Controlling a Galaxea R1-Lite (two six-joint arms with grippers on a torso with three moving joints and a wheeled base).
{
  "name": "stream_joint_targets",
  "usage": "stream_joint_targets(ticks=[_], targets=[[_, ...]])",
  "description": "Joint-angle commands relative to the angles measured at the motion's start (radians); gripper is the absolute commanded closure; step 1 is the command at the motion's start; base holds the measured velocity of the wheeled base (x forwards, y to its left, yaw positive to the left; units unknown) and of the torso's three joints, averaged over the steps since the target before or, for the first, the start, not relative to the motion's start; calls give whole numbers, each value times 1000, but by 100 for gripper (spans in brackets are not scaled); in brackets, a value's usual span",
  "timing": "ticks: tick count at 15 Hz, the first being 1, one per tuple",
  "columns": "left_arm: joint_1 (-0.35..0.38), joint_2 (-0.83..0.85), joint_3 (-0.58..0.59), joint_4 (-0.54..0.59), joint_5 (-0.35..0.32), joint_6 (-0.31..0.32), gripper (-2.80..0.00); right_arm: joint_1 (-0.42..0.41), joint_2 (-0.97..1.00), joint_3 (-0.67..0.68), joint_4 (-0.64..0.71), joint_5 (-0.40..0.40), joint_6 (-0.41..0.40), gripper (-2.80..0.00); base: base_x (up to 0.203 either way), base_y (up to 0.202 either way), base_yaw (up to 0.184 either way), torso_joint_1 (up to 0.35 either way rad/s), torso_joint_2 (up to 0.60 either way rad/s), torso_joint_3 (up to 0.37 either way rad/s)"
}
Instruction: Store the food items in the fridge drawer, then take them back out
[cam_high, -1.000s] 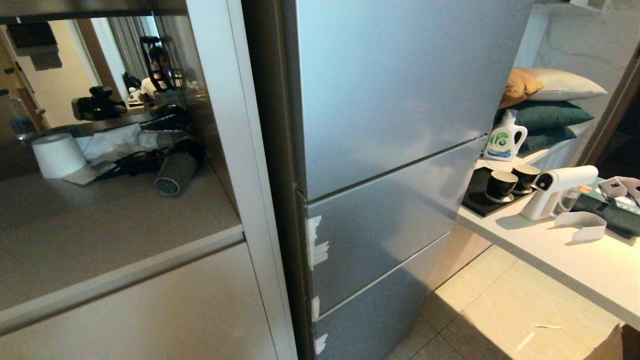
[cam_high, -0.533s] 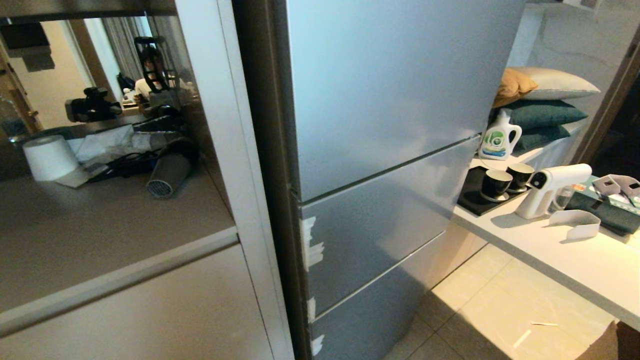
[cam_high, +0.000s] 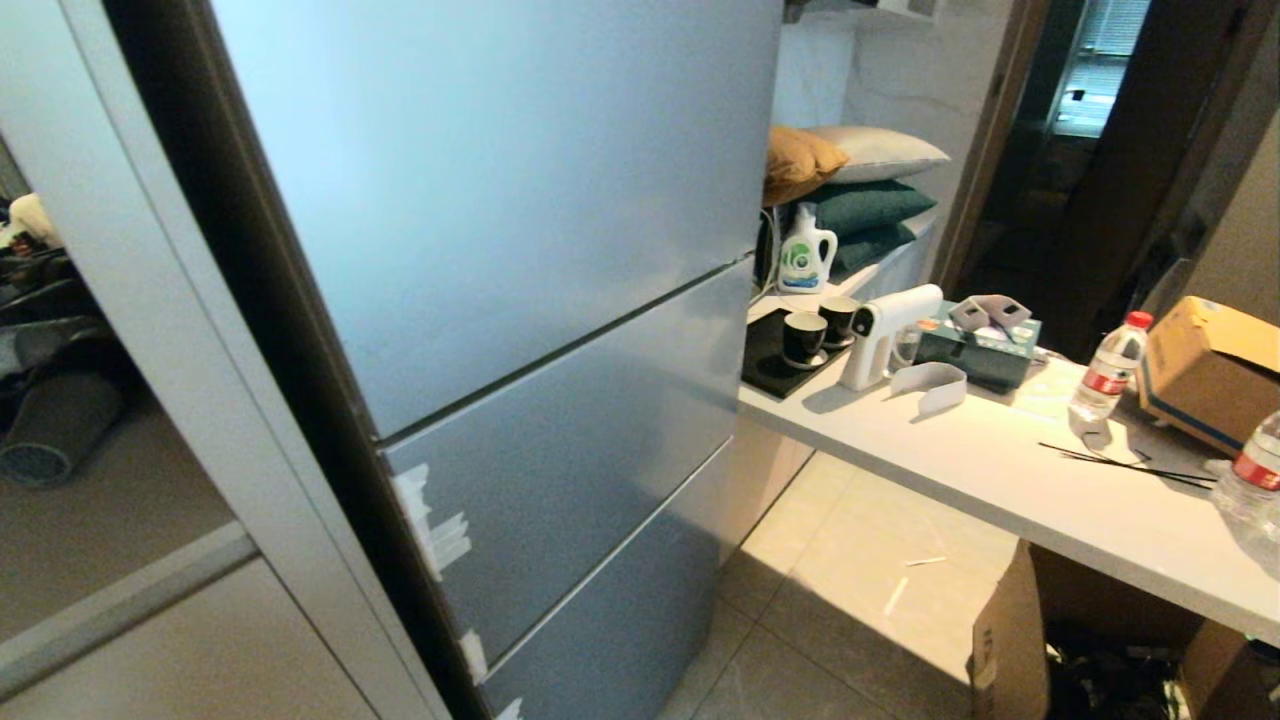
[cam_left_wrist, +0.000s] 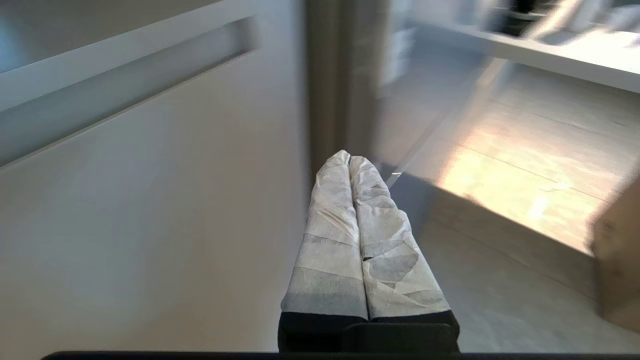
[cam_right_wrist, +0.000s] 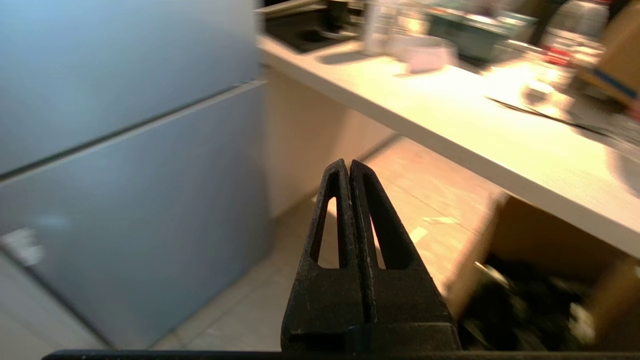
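**op_remote:** Silver-grey fridge doors (cam_high: 520, 250) fill most of my head cam, all closed, so the fridge drawer and whatever's inside are hidden. Can't spot the pepper or potato anywhere. Bits of white tape (cam_high: 432, 520) sit on the door edges.

**benchlurker:** Where are the grippers?

**op_remote:** Neither arm shows in the head view. On the wrist cams, the left gripper (cam_left_wrist: 349, 159), wrapped in white tape, has its fingers pressed together with nothing between them, pointing at the gap beside a pale cabinet front (cam_left_wrist: 150, 210). The right gripper (cam_right_wrist: 348, 163) is pressed together too, empty, aimed at the tiled floor (cam_right_wrist: 400, 200) between fridge and white counter (cam_high: 1000, 470). Counter clutter's blurry on the wrist cam; the head cam shows cups (cam_high: 803, 338), a white spray gun (cam_high: 885, 330), and water bottles (cam_high: 1108, 375). The hair dryer (cam_high: 55, 420) is cut off at the left edge.
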Motion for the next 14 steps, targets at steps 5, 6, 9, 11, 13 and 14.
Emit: stream_joint_targets(ticks=[5,6,9,11,13,14], targets=[[0,0,1,0,1,-1,0,0,2,0,0,1,-1,0,1,3,-41,1,0,0],[0,0,0,0,1,-1,0,0,2,0,0,1,-3,0,0,0,0,-49,57,64],[0,0,1,0,1,-1,0,0,2,0,0,1,-1,0,0,0,0,-64,154,84],[0,0,0,0,1,0,0,0,2,0,0,1,1,0,0,0,0,-85,173,93],[0,0,1,0,1,2,0,0,2,0,0,1,3,0,0,0,0,-72,169,98],[0,1,0,0,0,2,0,0,2,0,0,1,3,0,0,0,0,-87,207,113]])
